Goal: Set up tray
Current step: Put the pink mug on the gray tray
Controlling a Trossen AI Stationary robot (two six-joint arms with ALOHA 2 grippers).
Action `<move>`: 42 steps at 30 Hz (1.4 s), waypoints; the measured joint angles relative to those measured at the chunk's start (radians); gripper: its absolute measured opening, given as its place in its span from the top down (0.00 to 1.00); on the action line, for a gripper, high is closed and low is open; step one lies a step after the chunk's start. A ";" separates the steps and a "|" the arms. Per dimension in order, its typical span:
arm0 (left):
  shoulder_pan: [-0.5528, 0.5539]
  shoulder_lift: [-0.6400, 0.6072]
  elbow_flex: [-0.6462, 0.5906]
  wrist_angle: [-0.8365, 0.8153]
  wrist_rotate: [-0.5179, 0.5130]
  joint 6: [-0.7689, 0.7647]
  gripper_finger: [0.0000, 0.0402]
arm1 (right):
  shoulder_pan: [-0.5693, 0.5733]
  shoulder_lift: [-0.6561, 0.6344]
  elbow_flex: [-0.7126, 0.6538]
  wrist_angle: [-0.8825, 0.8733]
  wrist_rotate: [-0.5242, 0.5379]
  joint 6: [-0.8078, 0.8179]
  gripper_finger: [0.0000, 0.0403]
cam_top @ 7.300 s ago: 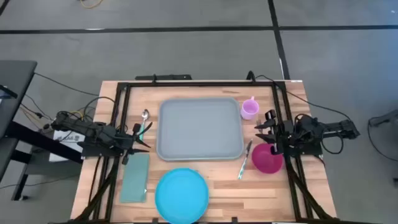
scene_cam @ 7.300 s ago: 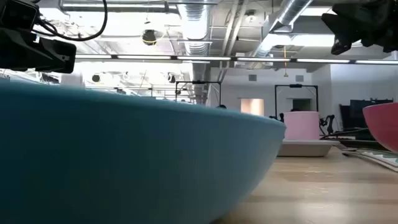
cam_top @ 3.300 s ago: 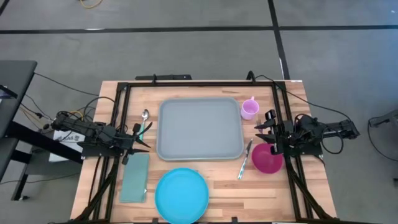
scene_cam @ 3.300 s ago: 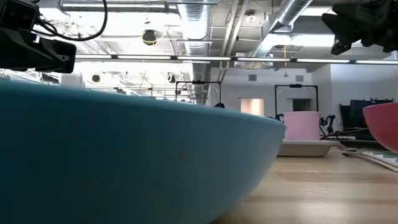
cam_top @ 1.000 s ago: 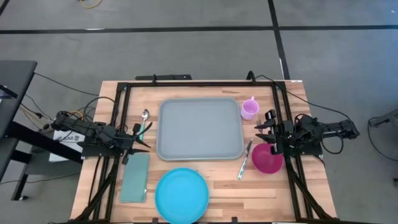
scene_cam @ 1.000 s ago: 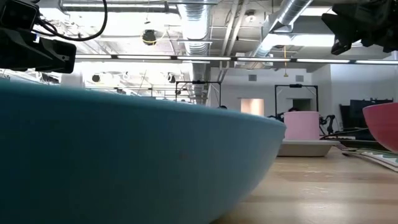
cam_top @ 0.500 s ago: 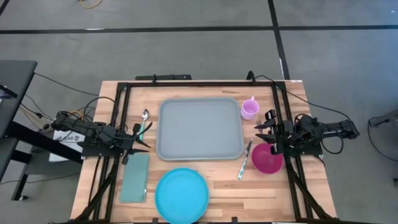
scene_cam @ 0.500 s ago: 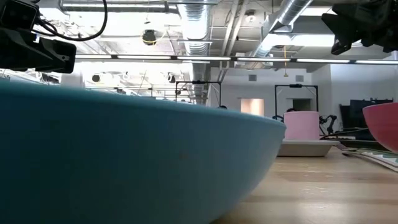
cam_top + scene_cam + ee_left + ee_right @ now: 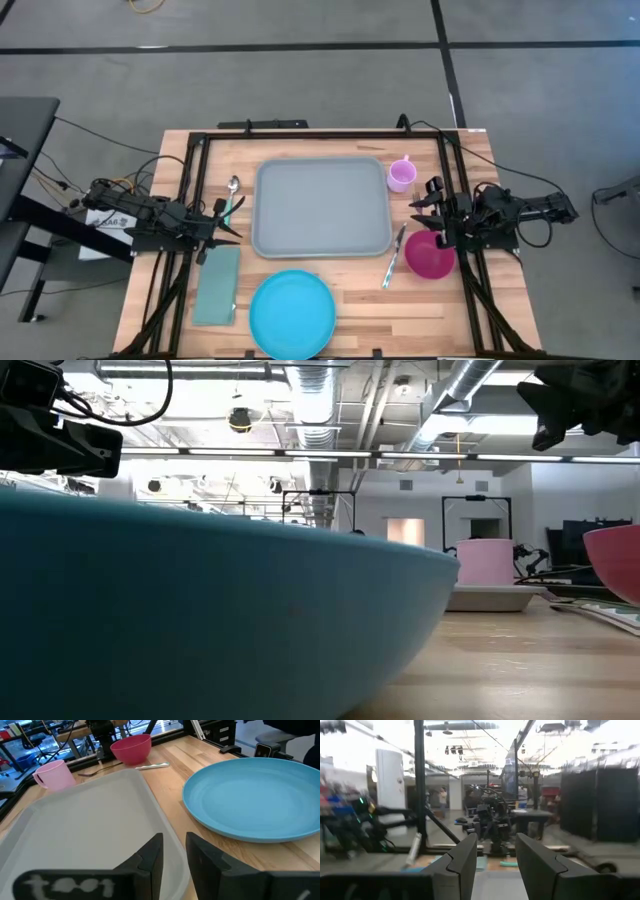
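The grey-blue tray (image 9: 320,207) lies flat on the table's middle, with nothing on it; it also shows in the left wrist view (image 9: 80,825). My left gripper (image 9: 232,220) hovers open and empty at the tray's left edge, pointing at it (image 9: 174,854). My right gripper (image 9: 418,215) hovers open and empty right of the tray, above the magenta bowl (image 9: 431,254), its fingers level (image 9: 495,855). A round blue plate (image 9: 292,313) rests on the table near the front edge. A pale-teal napkin (image 9: 217,285) lies flat to the plate's left.
A spoon (image 9: 233,188) lies left of the tray's far corner. A pink mug (image 9: 401,174) stands at its far right corner. A utensil (image 9: 393,258) lies between tray and bowl. A black frame (image 9: 320,133) rims the table. In the low view the plate (image 9: 200,620) fills the foreground.
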 joint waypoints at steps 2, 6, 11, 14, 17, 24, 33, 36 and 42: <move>0.000 0.000 0.000 0.000 0.000 0.000 0.81 | 0.000 0.000 0.000 0.007 0.000 0.100 0.68; 0.000 0.000 0.000 0.000 0.000 0.000 0.81 | 0.000 0.000 0.000 0.009 0.000 0.376 0.68; 0.000 0.000 0.000 0.000 0.000 0.000 0.81 | 0.000 0.000 0.000 0.007 0.001 0.696 0.68; 0.000 0.000 0.000 0.000 0.000 0.000 0.81 | -0.002 0.000 0.000 0.005 0.019 0.704 0.68; 0.000 0.000 0.000 0.000 0.000 0.000 0.81 | -0.002 0.000 0.000 0.004 0.021 0.714 0.68; 0.000 0.000 0.000 0.000 0.000 0.000 0.81 | -0.009 0.000 0.000 0.000 0.057 0.785 0.68; 0.000 0.000 0.000 0.001 -0.001 -0.006 0.81 | -0.020 0.000 0.000 -0.003 0.106 0.793 0.68; 0.000 0.000 0.000 0.003 -0.035 -0.044 0.81 | -0.020 0.000 0.000 -0.003 0.106 0.793 0.68; 0.000 0.000 0.000 0.030 -0.200 -0.070 0.81 | -0.024 0.000 0.000 -0.001 0.121 0.762 0.68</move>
